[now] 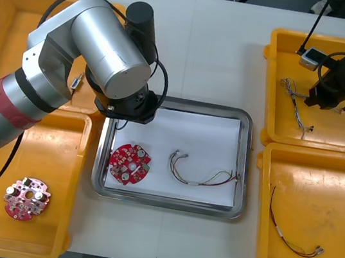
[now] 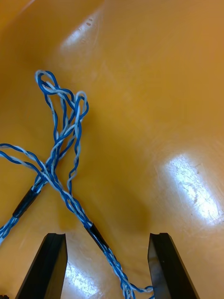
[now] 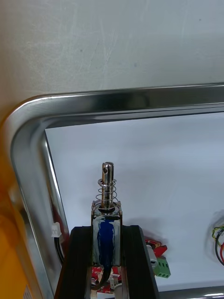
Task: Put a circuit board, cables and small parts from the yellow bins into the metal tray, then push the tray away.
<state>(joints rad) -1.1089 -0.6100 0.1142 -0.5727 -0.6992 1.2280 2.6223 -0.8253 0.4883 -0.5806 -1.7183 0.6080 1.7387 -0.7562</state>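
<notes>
My left gripper (image 3: 107, 243) is shut on a small metal part (image 3: 107, 210) with a spring and a pin, held over the far-left corner of the metal tray (image 3: 126, 99). In the front view the left arm's wrist (image 1: 128, 100) covers that corner of the tray (image 1: 244, 159). A red circuit board (image 1: 130, 163) and a red and yellow cable (image 1: 202, 172) lie on the tray's white inside. My right gripper (image 2: 107, 261) stands open over the twisted blue and white cable (image 2: 60, 154) in the far right yellow bin (image 1: 276, 86); one strand runs between its fingers.
A second red circuit board (image 1: 27, 198) lies in the near left bin (image 1: 59, 151). One small metal part (image 1: 75, 81) rests in the far left bin. Another red and yellow cable (image 1: 289, 237) lies in the near right bin (image 1: 344, 194).
</notes>
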